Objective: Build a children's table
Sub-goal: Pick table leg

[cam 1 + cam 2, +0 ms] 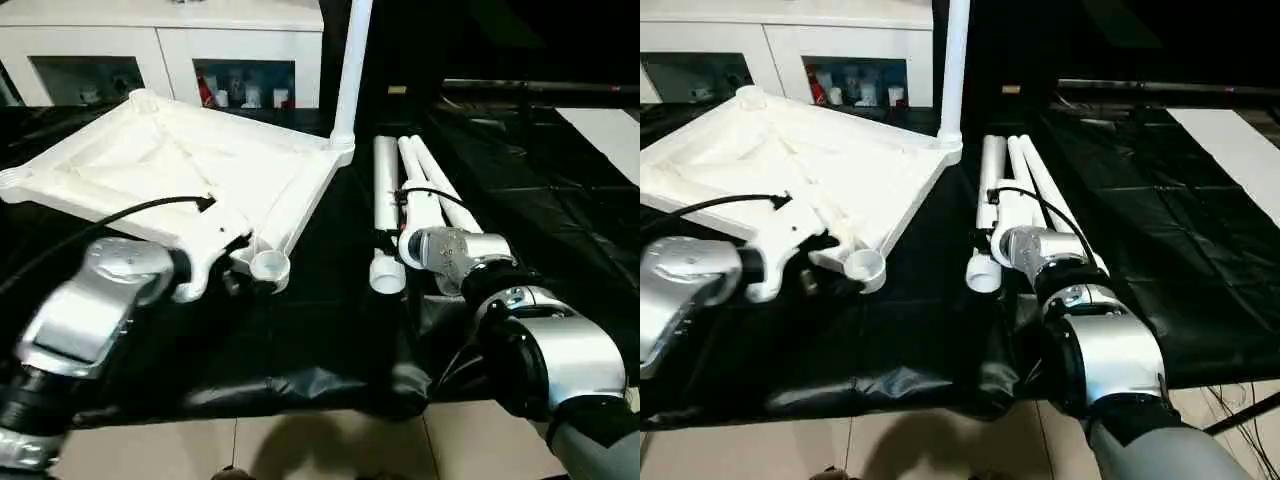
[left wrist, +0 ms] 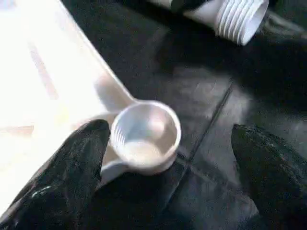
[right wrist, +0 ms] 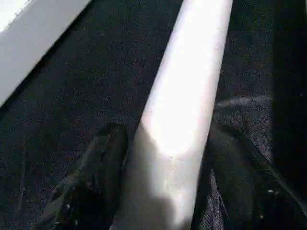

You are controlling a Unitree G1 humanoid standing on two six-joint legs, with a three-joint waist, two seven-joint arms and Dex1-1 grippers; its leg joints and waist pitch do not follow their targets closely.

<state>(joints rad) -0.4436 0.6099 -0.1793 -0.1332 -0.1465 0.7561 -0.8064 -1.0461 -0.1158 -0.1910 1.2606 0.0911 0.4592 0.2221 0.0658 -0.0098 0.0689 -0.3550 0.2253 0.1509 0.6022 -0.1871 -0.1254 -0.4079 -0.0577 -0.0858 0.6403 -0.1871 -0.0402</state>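
The children's table top [image 1: 150, 165] lies upside down on black cloth, ribs facing up. One white leg [image 1: 352, 60] stands upright in its far right corner socket. Three more legs [image 1: 386, 180] lie side by side on the cloth to the right. My left gripper [image 2: 168, 143] is open, its black fingers [image 2: 81, 158] standing either side of the top's near corner socket [image 2: 144, 136]. My right gripper [image 3: 168, 163] is over the lying legs, with a finger closing in on each side of one leg [image 3: 192, 81], which rests on the cloth.
A white cabinet with glass doors [image 1: 160, 40] stands behind the table top. The black cloth ends at the near edge over a tiled floor [image 1: 330, 445]. A pale flat panel [image 1: 610, 130] lies at the far right. A threaded leg end [image 2: 240, 19] lies close to the near socket.
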